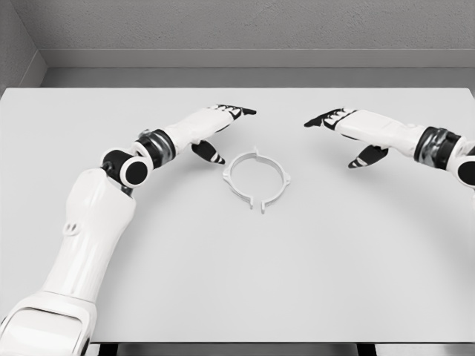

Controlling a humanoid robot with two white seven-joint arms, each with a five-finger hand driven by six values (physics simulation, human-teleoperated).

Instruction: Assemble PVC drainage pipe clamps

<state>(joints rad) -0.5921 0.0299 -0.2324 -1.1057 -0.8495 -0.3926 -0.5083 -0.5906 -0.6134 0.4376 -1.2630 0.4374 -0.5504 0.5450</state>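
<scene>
A white ring-shaped pipe clamp [257, 180] with small tabs on its rim lies flat near the middle of the table. My left hand [220, 126] hovers just up and left of it, fingers stretched out and thumb hanging down, holding nothing. My right hand [343, 127] floats to the clamp's upper right, farther off, also flat with fingers extended and empty. Neither hand touches the clamp.
The white table [237, 282] spans the whole view, its far edge meeting a grey wall. My left forearm and elbow [133, 167] reach in across the table's left half; the right forearm [438, 148] enters at the right edge.
</scene>
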